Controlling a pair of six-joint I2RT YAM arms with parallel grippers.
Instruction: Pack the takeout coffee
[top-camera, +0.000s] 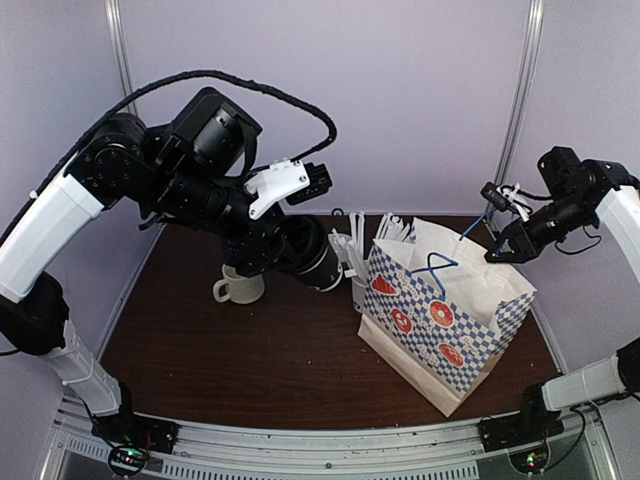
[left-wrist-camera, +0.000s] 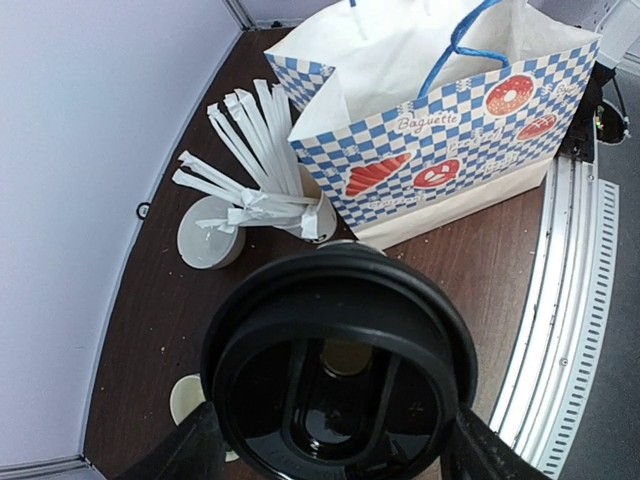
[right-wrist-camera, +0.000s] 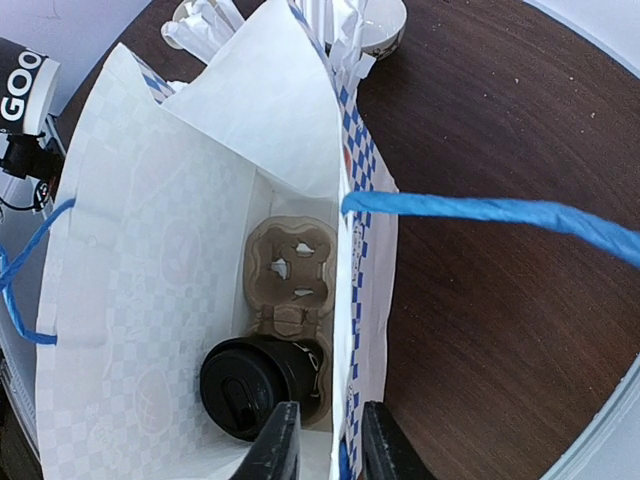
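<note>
- Two black lidded cups were in view; the packed cup sat upright inside the paper bag, in one slot of a brown cardboard carrier on the bag's floor; the carrier's other slot showed its cut-out flaps.
- Off the table, the held cup hung tilted, base toward the bag, just left of it; the left claw was pinching the cup, one of its fingers on either side below the lid.
- At the bag's right rim, the right claw had its fingers pressed near together on the bag's wall, by the blue handle; the bag's mouth gaped open.
- Blue-and-white checks and printed pastries covered the bag's side, with the word "Baguette"; the bag stood on the table.
- Beside the bag's far left corner stood a white cup of stirrers; a cream mug rested on the table under the left arm.
</note>
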